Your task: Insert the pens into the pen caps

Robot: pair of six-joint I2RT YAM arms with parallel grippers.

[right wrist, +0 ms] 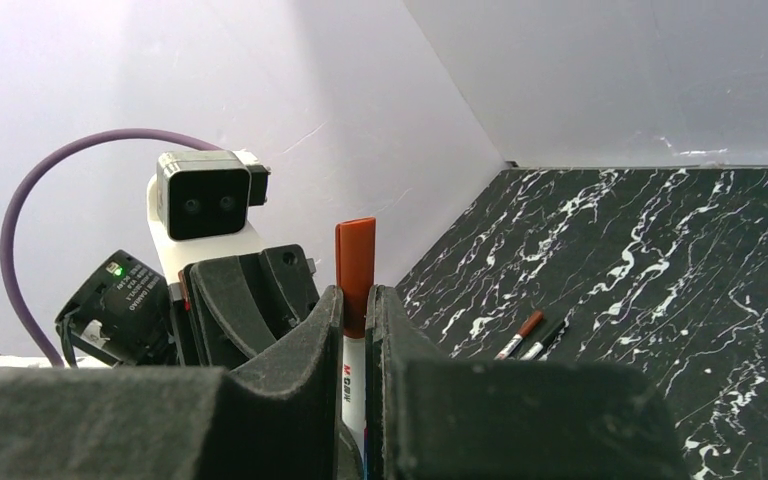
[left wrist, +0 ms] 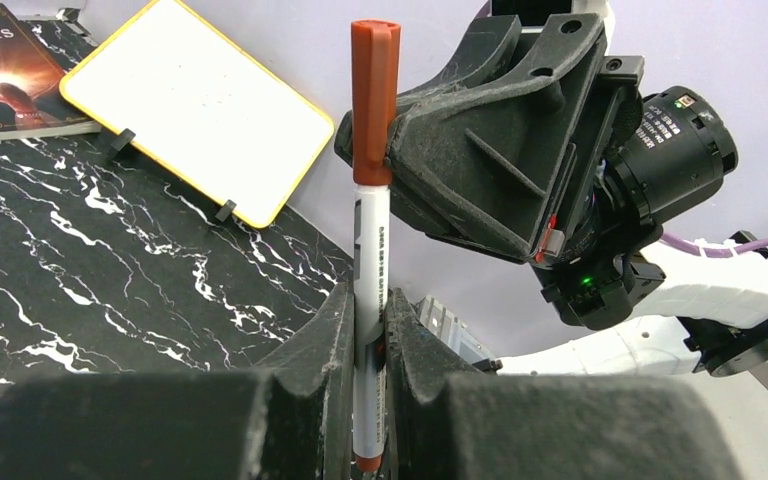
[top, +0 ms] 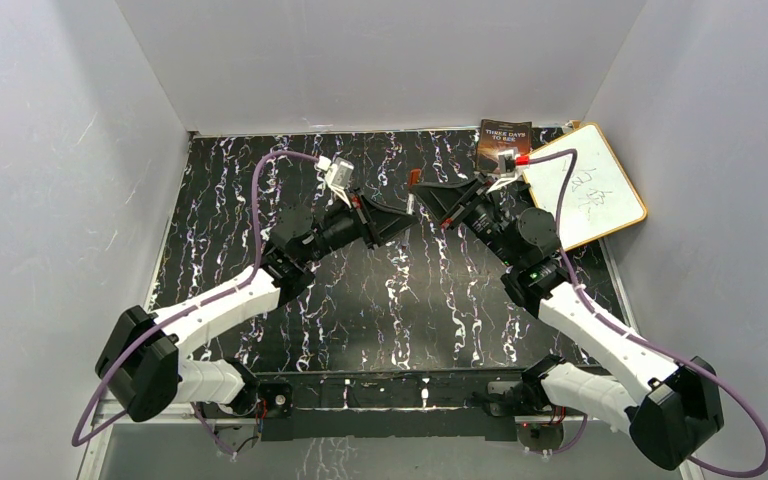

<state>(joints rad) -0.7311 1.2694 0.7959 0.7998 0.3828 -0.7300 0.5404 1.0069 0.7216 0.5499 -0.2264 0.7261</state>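
Red-brown cap (left wrist: 374,100) seated on pen (left wrist: 371,240), above table (top: 410,310), nearer far edge.
Both tools nipped tight: left gripper (left wrist: 370,310) on white barrel, right gripper (right wrist: 356,300) on cap.

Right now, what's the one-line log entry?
left gripper: shut on pen | right gripper: shut on cap | cap on pen end | other pens lying on table

Pen (left wrist: 371,240) tip hidden inside red cap (left wrist: 374,100); barrel partly buried in left gripper (left wrist: 370,300). Two spare pens (right wrist: 520,337) on the surface: too small, possibly capped. Book (left wrist: 0,70) clipped.
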